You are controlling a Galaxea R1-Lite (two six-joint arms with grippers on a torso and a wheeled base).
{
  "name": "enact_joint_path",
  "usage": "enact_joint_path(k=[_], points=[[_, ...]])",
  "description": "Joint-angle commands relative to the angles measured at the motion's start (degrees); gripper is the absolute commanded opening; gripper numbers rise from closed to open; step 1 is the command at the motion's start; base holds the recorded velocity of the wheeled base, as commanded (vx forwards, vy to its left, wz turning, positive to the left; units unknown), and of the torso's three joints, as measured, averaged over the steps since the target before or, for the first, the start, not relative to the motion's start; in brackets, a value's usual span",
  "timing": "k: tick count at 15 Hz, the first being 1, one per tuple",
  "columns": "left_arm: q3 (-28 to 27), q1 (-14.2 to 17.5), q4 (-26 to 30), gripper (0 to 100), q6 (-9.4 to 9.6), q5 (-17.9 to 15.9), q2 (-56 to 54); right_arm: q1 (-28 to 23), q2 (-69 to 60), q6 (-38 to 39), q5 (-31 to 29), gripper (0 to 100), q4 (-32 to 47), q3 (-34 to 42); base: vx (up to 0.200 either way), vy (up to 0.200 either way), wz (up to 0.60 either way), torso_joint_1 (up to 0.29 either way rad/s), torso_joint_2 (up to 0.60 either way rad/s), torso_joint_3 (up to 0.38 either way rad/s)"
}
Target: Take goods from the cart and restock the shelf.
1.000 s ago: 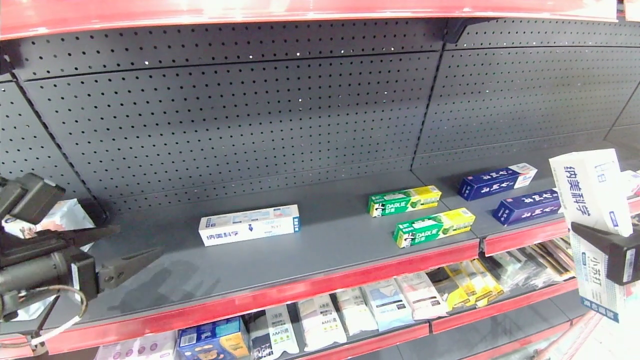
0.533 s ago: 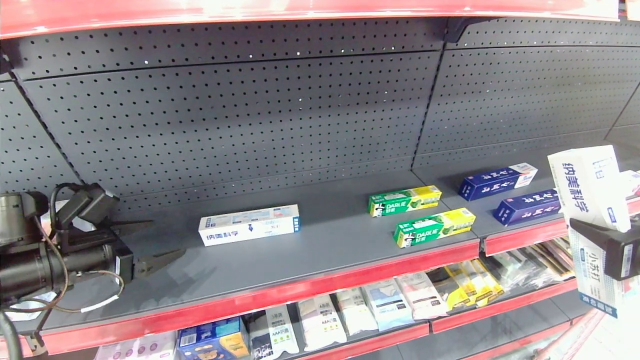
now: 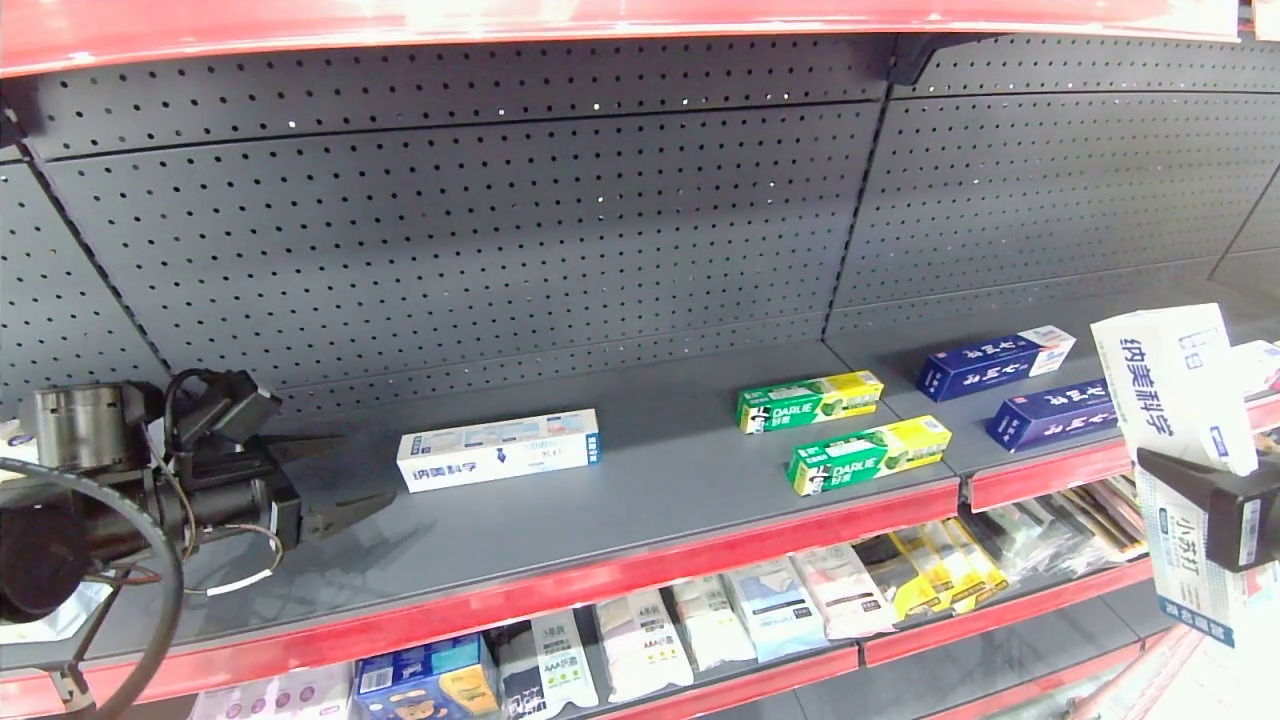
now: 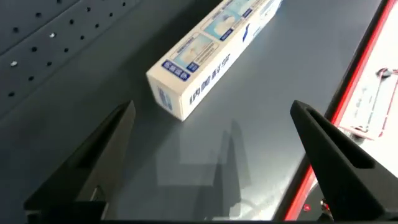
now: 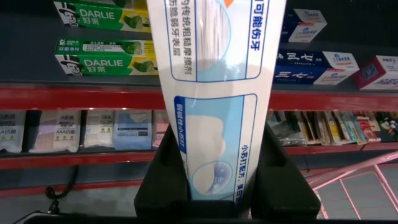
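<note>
Over the last second the left gripper (image 3: 368, 467) has travelled along the shelf (image 3: 650, 490) from its left end toward the middle, and its wrist has turned while doing so. The goods on the shelf sit at the same places in the head view, so we take this as arm motion, not camera motion. The right gripper (image 3: 1190, 480) has sunk slightly and otherwise kept its station at the right, in front of the shelf edge. We read this as follows: the left arm is closing on the white box (image 3: 498, 449) that lies flat on the shelf, probably to straighten it or make room, while the right arm waits with the next item. The left gripper (image 4: 211, 112) is wide and empty, low over the shelf surface. The white box (image 4: 214, 53) lies just ahead of its fingertips, apart from them, with its near end facing the gap between the fingers and its length running away at a slant. The right gripper (image 5: 221, 168) is clamped on the held box (image 5: 214, 93), a matching white carton standing upright above the fingers (image 3: 1175, 385). This box is not yet on the shelf. It hangs before the blue boxes (image 3: 1050, 412), well apart from the white box, with the green boxes (image 3: 868, 455) between them.
</note>
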Motion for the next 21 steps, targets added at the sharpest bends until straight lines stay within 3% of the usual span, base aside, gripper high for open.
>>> enact_joint_path(k=[1,4,6,7,13,21], points=[[-1.0,0.0,-0.1,100,0.21,-1.4,2.4,0.0,0.1,0.0,0.0,0,0.0,0.3,0.0,0.0,0.0,0.0,0.0,0.0],[-2.2,0.3,-0.2,100,1.0,-3.6,4.2,0.0,0.1,0.0,0.0,0,0.0,0.7,0.0,0.0,0.0,0.0,0.0,0.0],[-4.7,2.0,-0.2,100,5.13,-6.1,7.5,-0.5,0.3,0.0,0.0,0,0.0,0.8,0.0,0.0,0.0,0.0,0.0,0.0],[-5.3,2.6,0.0,100,6.27,-7.9,8.3,-0.5,0.6,0.0,0.0,0,0.0,0.7,0.0,0.0,0.0,0.0,0.0,0.0],[-7.6,2.7,-0.2,100,5.57,-12.6,10.4,-0.5,1.0,-0.4,0.0,0,0.0,0.8,0.0,0.0,0.0,0.0,0.0,0.0],[-10.7,2.6,-2.2,100,6.18,-13.0,16.5,-0.3,0.9,-1.1,0.0,0,0.0,1.3,0.0,0.0,0.0,0.0,0.0,0.0]])
